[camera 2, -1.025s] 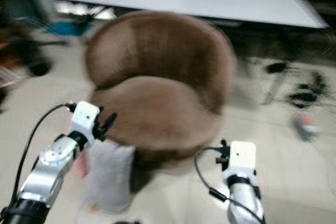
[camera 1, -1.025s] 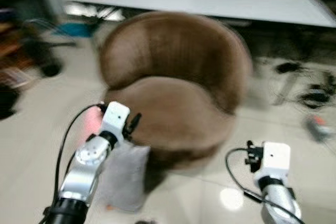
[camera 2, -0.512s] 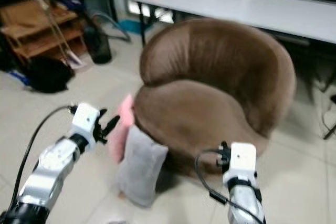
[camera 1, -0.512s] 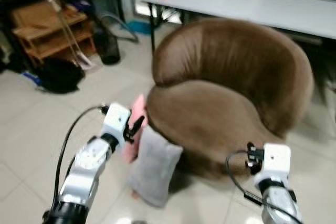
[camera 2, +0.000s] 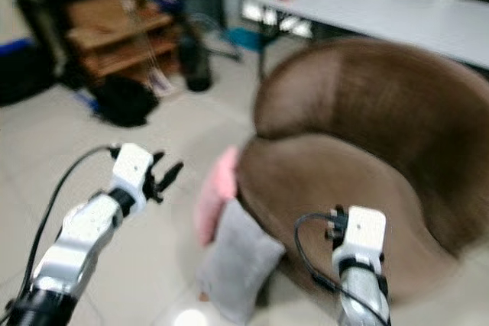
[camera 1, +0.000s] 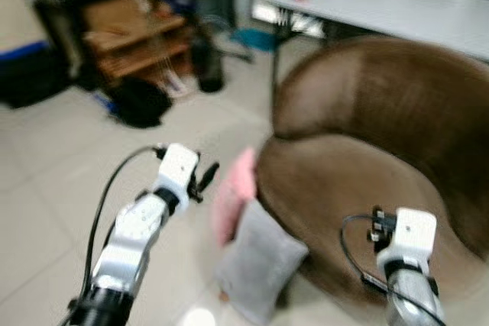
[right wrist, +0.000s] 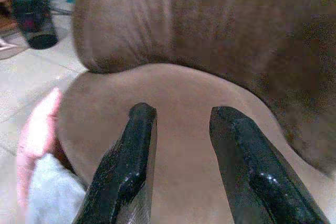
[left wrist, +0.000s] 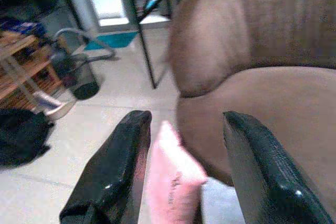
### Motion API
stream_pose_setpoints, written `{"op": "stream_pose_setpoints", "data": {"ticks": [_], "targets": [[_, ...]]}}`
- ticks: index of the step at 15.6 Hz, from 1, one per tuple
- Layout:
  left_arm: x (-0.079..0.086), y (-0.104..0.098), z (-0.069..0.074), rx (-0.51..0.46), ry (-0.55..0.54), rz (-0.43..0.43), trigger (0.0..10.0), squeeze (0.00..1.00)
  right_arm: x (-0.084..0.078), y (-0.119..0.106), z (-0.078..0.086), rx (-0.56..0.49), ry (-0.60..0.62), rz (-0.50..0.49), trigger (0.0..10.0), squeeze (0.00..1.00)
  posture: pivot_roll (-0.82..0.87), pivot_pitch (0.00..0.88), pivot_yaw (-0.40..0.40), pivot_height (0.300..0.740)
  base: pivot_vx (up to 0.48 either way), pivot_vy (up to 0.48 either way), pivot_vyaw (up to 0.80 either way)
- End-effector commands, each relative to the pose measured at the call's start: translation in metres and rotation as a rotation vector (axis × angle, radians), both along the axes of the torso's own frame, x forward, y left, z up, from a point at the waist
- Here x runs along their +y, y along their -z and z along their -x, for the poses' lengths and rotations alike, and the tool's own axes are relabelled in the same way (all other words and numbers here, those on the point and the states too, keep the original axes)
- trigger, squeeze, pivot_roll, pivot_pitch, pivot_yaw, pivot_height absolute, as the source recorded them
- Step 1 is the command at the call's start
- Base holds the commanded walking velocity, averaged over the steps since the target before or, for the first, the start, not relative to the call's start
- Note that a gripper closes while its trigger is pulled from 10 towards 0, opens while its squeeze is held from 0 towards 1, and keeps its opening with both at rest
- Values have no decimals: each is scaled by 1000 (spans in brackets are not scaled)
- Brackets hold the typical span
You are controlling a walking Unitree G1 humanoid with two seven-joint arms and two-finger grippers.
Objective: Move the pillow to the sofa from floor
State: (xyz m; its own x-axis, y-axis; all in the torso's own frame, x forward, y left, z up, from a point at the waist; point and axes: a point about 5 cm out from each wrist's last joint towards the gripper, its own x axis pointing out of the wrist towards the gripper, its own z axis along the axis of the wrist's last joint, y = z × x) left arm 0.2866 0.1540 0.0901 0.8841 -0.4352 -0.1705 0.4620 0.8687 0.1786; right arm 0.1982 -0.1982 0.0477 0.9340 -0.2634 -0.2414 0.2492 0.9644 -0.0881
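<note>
A round brown velvet sofa chair (camera 1: 382, 158) sits further toward the right of the head views than half a second ago, the camera having swung left to bring a wooden shelf (camera 1: 134, 32) and a black bag (camera 1: 141, 101) into sight. A grey fabric pillow (camera 1: 260, 269) and a pink pillow (camera 1: 233, 192) stand on the pale tiled floor (camera 1: 53, 181), leaning against the sofa chair's front-left side. The left gripper (left wrist: 181, 166), fingers spread wide, hovers near the pink pillow. The right gripper (right wrist: 176, 169), also parted and empty, hangs over the sofa chair's seat.
</note>
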Motion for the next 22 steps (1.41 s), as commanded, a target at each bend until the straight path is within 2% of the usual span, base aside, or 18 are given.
{"op": "stream_pose_setpoints", "data": {"ticks": [1,6,9,15,22], "targets": [[7,1,0,5,-15,-15,10000,0,6,-2,-2,-4,-19,-15,10000,0,29,13,2,740,360,0,0],[4,4,5,16,9,-31,10000,0,13,3,-2,33,-83,-69,10000,0,30,16,-1,740,139,0,0],[0,6,11,12,67,34,10000,0,17,2,-4,17,-104,-83,10000,0,30,18,-1,710,0,0,0],[10,13,18,35,77,1,10000,0,26,5,-8,12,-191,-98,10000,0,48,16,-5,655,0,0,0],[12,16,21,31,98,2,10000,0,38,6,-12,14,-266,-105,10000,0,55,24,-18,595,0,0,0]]}}
